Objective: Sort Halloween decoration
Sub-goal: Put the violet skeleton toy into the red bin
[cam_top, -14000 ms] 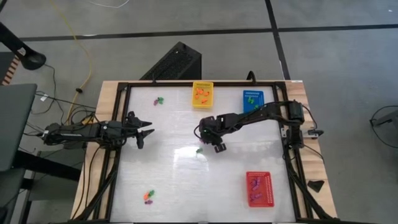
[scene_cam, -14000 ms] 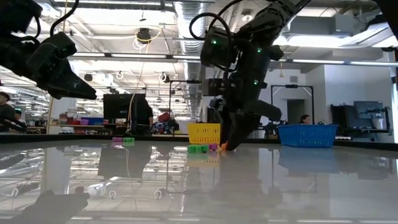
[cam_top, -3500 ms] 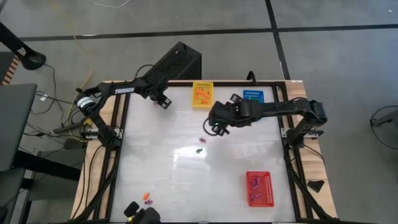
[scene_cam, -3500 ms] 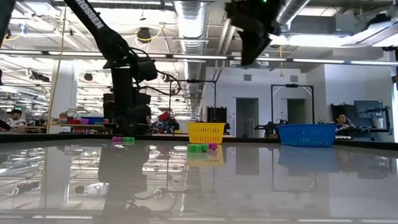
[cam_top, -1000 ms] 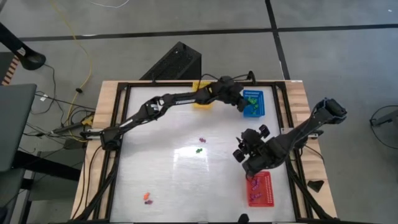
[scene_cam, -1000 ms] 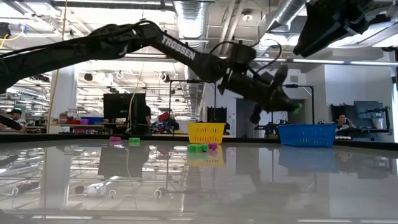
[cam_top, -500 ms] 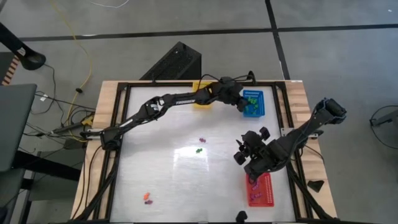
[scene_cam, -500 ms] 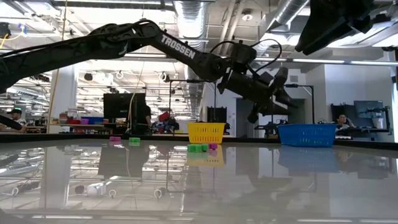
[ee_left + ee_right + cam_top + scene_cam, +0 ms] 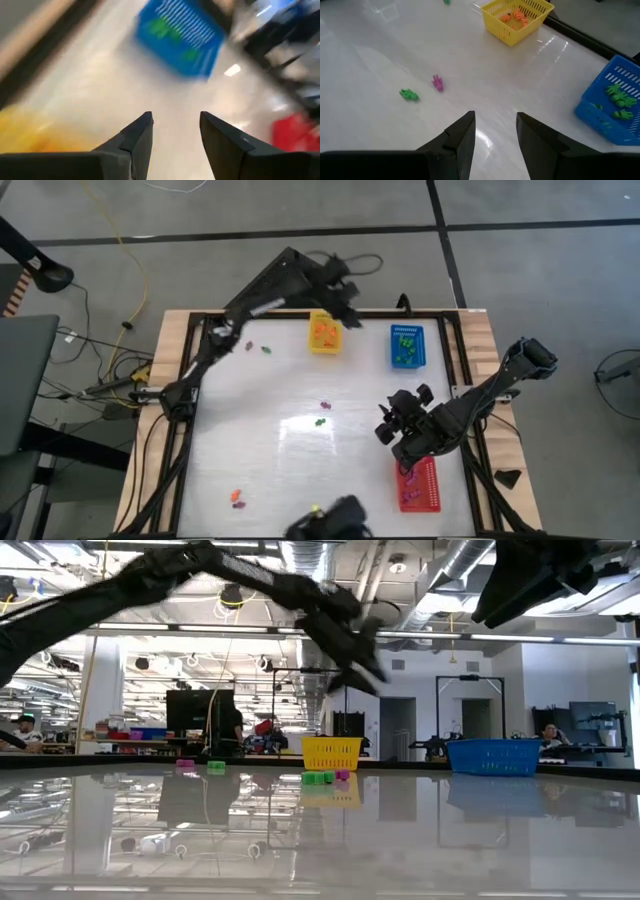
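The Halloween decoration is tiny trinkets on the white table: a green one (image 9: 408,94) and a purple one (image 9: 437,82) mid-table, a pair (image 9: 258,347) at the far left, and a pair (image 9: 237,498) near the front. More lie in the yellow basket (image 9: 325,332), the blue basket (image 9: 405,345) and the red basket (image 9: 418,483). My left gripper (image 9: 350,317) is open and empty, raised over the yellow basket's far right corner. My right gripper (image 9: 383,425) hangs open and empty above the table, just beyond the red basket.
A black frame (image 9: 300,313) runs round the table's edges. A black box (image 9: 272,280) stands behind the far edge. A dark thing (image 9: 330,520) shows at the near edge. The bare table (image 9: 300,470) lies between the trinket groups.
My left gripper has opened over the blue basket, and the green trinket seen at its tips is gone from them. It has then swung up and toward the table's left, to the yellow basket's far right corner. The right arm has kept still.
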Controlling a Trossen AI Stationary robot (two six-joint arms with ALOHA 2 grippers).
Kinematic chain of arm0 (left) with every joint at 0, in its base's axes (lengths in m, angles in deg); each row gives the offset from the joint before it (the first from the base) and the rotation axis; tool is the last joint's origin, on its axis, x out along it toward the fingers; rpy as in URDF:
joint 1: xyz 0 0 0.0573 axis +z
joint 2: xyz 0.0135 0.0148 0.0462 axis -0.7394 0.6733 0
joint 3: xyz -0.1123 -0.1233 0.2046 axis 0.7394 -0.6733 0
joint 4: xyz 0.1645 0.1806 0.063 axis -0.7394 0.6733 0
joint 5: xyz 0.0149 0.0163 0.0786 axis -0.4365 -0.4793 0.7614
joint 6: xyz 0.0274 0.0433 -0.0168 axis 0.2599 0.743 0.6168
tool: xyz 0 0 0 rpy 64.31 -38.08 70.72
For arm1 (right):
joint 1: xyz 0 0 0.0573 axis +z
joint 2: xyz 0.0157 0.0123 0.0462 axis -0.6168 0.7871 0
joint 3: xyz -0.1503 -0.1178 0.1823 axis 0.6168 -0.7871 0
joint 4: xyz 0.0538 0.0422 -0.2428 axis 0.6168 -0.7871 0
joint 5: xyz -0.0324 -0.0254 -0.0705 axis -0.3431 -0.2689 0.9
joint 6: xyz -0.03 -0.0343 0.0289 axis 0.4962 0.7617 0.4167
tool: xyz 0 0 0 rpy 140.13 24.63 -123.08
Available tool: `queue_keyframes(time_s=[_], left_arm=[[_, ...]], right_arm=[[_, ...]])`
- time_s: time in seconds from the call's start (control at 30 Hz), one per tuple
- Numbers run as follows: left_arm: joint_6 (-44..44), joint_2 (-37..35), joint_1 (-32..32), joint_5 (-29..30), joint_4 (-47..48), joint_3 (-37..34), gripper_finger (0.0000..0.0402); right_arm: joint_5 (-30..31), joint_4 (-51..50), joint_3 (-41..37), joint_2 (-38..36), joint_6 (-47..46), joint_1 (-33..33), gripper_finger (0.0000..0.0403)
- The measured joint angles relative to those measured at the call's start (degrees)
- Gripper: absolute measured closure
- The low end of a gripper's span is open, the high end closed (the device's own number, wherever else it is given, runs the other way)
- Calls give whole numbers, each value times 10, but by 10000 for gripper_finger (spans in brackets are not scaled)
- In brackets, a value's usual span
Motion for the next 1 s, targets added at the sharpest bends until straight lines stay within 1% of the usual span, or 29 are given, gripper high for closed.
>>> queue_keyframes(time_s=[0.07, 0.13, 0.2, 0.27, 0.33, 0.43, 0.5, 0.57, 0.67, 0.73, 0.9, 1.0], left_arm=[[72, -48, 7, 66, 117, 0, 256], [135, -100, 7, 154, 229, 0, 260], [171, -150, 2, 246, 321, 0, 263], [182, -197, -4, 307, 384, -3, 264], [183, -248, -12, 327, 397, -31, 264], [178, -352, -28, 326, 384, -129, 264], [162, -442, -39, 327, 346, -226, 264], [134, -540, -55, 328, 274, -340, 264], [94, -687, -92, 330, 107, -519, 264], [73, -775, -121, 318, -2, -631, 264], [50, -944, -183, 266, -247, -895, 264], [26, -1020, -214, 259, -374, -1032, 264]], right_arm=[[0, 9, 0, 0, 0, 0, 230], [0, 21, 0, 0, 2, 0, 230], [0, 46, -6, 0, 10, -5, 230], [-4, 98, -20, 0, 46, -17, 230], [-29, 158, -33, 0, 100, -37, 230], [-79, 265, -46, 11, 187, -78, 230], [-109, 326, -49, 28, 237, -97, 230], [-140, 378, -49, 45, 283, -115, 230], [-191, 425, -49, 68, 335, -135, 230], [-213, 443, -49, 77, 348, -149, 230], [-219, 458, -49, 82, 346, -185, 230], [-212, 462, -49, 83, 323, -197, 230]])
